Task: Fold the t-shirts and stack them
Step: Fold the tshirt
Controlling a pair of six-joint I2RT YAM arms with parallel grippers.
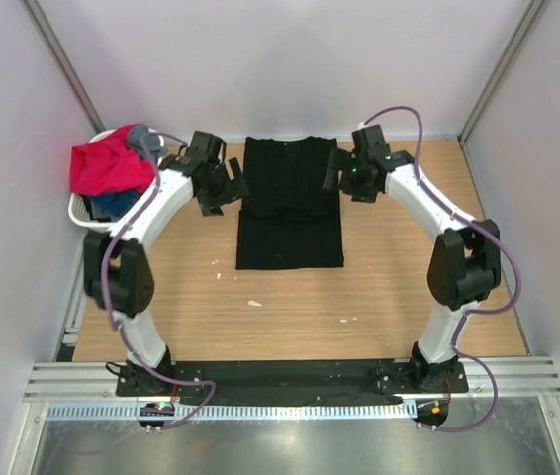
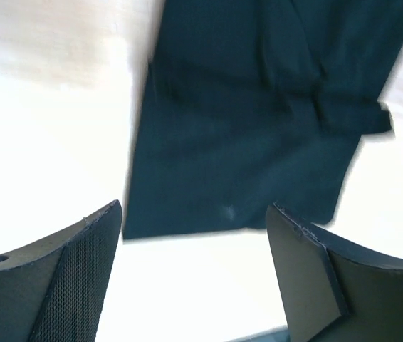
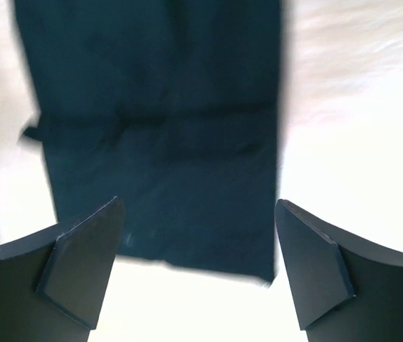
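A: Pale walls close in a wooden table (image 1: 399, 287), and the black t-shirt (image 1: 290, 213) lies flat in the upper middle of the overhead view. Where do the arms stand?

B: One on each side of it. The left gripper (image 1: 223, 191) hangs by the shirt's left edge and the right gripper (image 1: 341, 173) by its right edge, both toward the upper half of the cloth. Each wrist view shows its two fingers spread wide, with nothing between them but the shirt below.

A: Touching the cloth?

B: I cannot tell from above. The wrist views look down on it from some height, so I judge not.

A: The shirt looks narrow.

B: Its sides seem turned in already, giving a long rectangle with a crease across the middle. A crosswise fold looks to be what's left for it.

A: And the others?

B: Heaped in the white laundry basket (image 1: 80, 210) at upper left: a red-pink tee (image 1: 110, 166) on top, a blue tee (image 1: 114, 203) under it, a grey tee (image 1: 141, 134) at the back.

A: What might spoil things?

B: Pinching only the top layer, so the turned-in sides slip open as the cloth lifts. Uneven grips would skew the fold. Thin black fabric flat on wood also gives the fingers little to catch, so they could close on nothing or drag the whole shirt.
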